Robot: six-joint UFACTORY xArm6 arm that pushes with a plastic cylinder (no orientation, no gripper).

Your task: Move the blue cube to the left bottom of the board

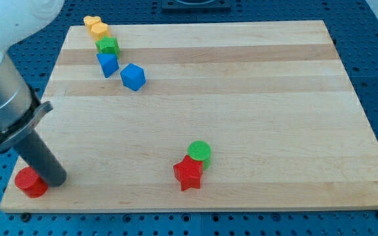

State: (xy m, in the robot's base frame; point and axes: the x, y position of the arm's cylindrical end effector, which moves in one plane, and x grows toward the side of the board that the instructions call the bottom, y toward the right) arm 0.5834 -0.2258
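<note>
**Rod parked low at the view's left, blue cube far off**

Tip (56, 182) down at the counter's (241, 131) bottom-left corner, seemingly touching the red cylinder (30, 182) at its 3 o'clock. No jaws on this tool, only a bare rod. Blue cube (132, 77) well apart at 1 o'clock from the tip, just beside a blue wedge-like block (107, 64) at its 10 o'clock

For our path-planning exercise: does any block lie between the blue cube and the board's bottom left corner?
Yes. A red round block sits in that corner, with my tip right beside it. The board between the blue cube and there is otherwise bare.
</note>
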